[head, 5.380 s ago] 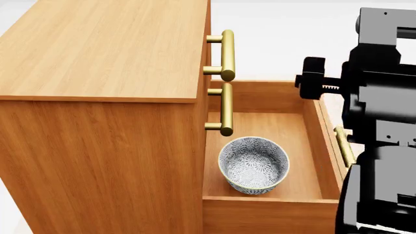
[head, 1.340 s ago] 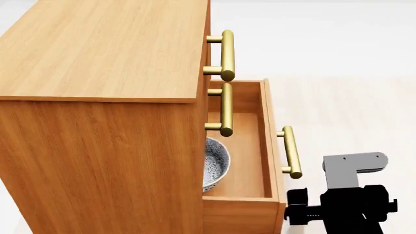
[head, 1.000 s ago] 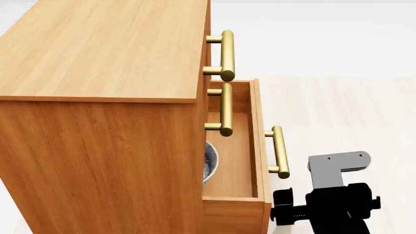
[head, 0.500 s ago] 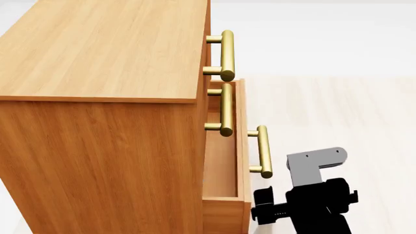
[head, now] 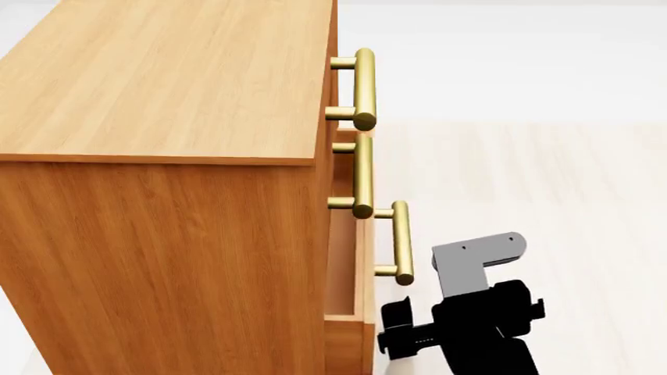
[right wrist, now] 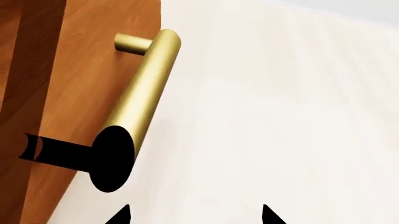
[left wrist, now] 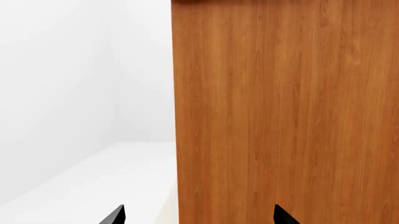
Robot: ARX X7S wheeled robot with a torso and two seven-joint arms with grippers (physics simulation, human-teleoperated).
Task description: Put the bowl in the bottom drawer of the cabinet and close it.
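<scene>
The cabinet (head: 156, 156) fills the left of the head view. Its bottom drawer (head: 364, 312) sticks out only a narrow gap from the cabinet front, with its brass handle (head: 397, 242) just to the left of my right arm (head: 469, 328). The bowl is hidden. In the right wrist view the same handle (right wrist: 146, 88) and the drawer front (right wrist: 68, 70) lie close ahead. My right gripper (right wrist: 194, 217) is open and holds nothing, with one fingertip (right wrist: 121, 215) just below the handle's end. My left gripper (left wrist: 198, 217) is open, facing the cabinet's plain side (left wrist: 281, 112).
Two upper drawers stay shut, and their brass handles (head: 364, 86) (head: 362, 176) stick out above the bottom one. Pale floor (head: 542, 180) stretches to the right of the cabinet. A white wall (left wrist: 74, 84) stands beside the cabinet in the left wrist view.
The bottom drawer has slid in towards the cabinet, from wide open to a narrow gap, and the bowl has gone out of sight. My right arm has followed it leftward.
</scene>
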